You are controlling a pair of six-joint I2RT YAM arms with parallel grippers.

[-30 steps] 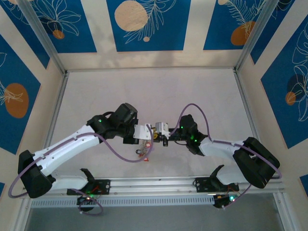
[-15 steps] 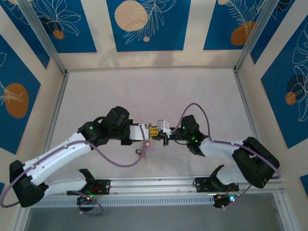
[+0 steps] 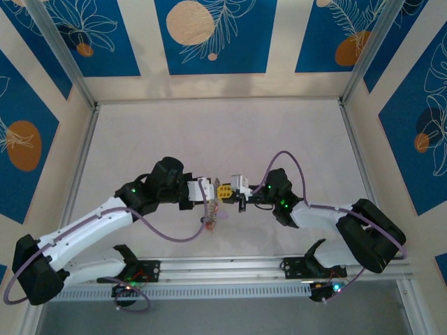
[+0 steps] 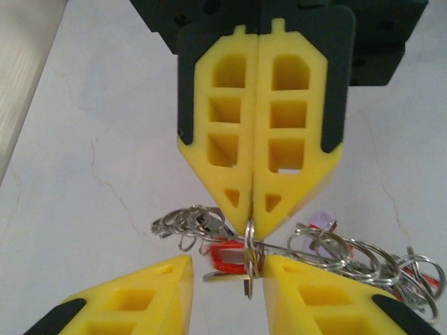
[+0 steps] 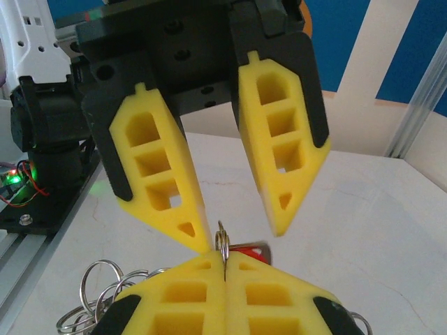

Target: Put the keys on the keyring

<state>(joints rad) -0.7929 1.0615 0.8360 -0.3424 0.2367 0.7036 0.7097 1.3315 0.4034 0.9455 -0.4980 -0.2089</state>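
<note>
Your right hand (image 5: 225, 259) is clamped on the keyring (image 4: 249, 258); your left hand (image 4: 227, 271) is part open, straddling it.

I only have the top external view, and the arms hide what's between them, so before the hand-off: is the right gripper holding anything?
Observer: Yes. The right gripper is shut on a thin metal ring, pinched edge-on at its tips.
Operator: And the left jaws?
Observer: The left gripper stands open, with that ring in the gap between its jaws.
Operator: Where's the rest of the bunch?
Observer: A tangle of small rings and a red tag cluster right beside that ring.
</note>
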